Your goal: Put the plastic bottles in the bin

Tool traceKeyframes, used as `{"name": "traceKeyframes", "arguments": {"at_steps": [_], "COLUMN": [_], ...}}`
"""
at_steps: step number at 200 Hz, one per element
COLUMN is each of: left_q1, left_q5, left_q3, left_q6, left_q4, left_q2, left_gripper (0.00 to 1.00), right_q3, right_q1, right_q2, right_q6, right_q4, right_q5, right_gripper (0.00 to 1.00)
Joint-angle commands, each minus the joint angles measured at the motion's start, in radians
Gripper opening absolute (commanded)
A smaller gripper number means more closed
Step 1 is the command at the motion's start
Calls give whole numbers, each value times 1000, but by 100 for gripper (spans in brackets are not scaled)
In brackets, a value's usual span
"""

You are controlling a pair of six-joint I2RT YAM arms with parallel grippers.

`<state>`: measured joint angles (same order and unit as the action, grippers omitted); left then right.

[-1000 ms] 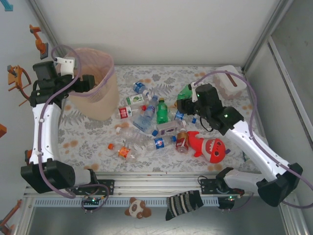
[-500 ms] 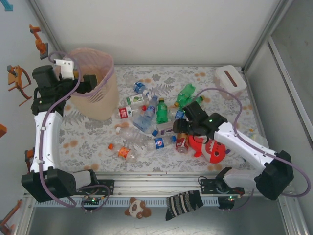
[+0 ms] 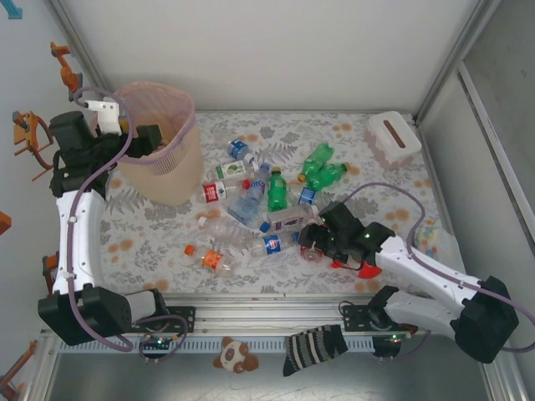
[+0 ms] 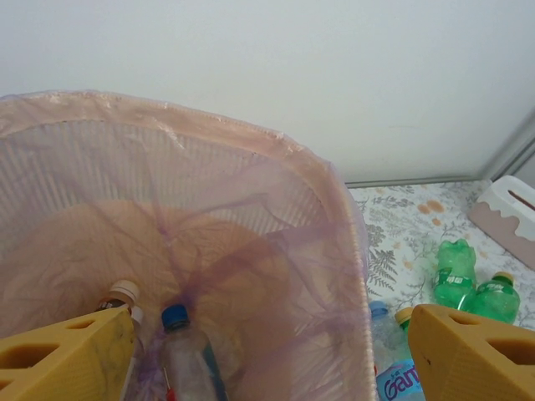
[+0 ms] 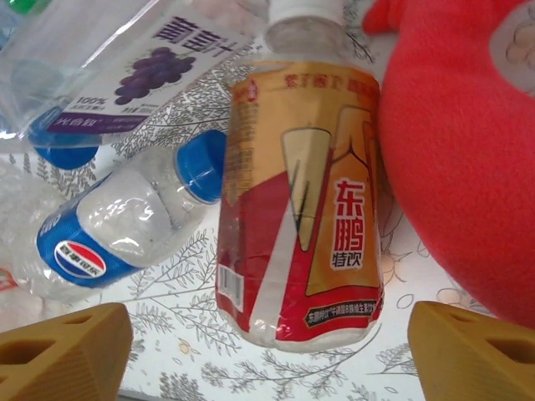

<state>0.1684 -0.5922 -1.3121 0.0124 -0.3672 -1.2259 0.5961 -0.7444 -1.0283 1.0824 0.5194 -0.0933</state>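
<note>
Bottles [image 3: 276,192] mostly lie loose mid-worktop [image 3: 142,242]; 2 caps show inside the bin [image 4: 276,146]. Left jaws hang wide open and empty over the bin mouth, which looks like a drop pose. Right jaws are spread wide, low over a red-gold bottle [image 5: 297,200] lying flat and untouched, likely lining up a pick. Red plush [image 5: 468,150] crowds 1 side, so clearance is tight. Label reads 东鹏特饮. Neighbour bottle [image 5: 125,225] carries a Pepsi logo; another [image 5: 125,75] shows grapes and "100%".
</note>
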Motion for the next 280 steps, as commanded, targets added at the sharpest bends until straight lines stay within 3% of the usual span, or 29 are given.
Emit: {"name": "traceKeyframes", "arguments": {"at_steps": [1, 84, 133, 204, 280], "left_q1": [8, 8, 8, 8, 8], "left_q5": [-38, -50, -52, -54, -54], "left_q3": [13, 11, 12, 11, 12], "left_q6": [-17, -19, -20, -23, -23], "left_q4": [30, 31, 33, 32, 32], "left_q2": [25, 23, 20, 21, 19], "left_gripper": [85, 85, 85, 85, 85], "right_q3": [-42, -195, -233, -237, -239], "right_q1": [-9, -9, -8, -9, -7], "right_q2": [4, -17, -22, -50, -84], "right_q6": [80, 177, 211, 212, 220], "right_q4": [-114, -378, -467, -496, -516], "right_q5": [-14, -8, 16, 21, 23], "right_gripper": [92, 92, 84, 74, 73]}}
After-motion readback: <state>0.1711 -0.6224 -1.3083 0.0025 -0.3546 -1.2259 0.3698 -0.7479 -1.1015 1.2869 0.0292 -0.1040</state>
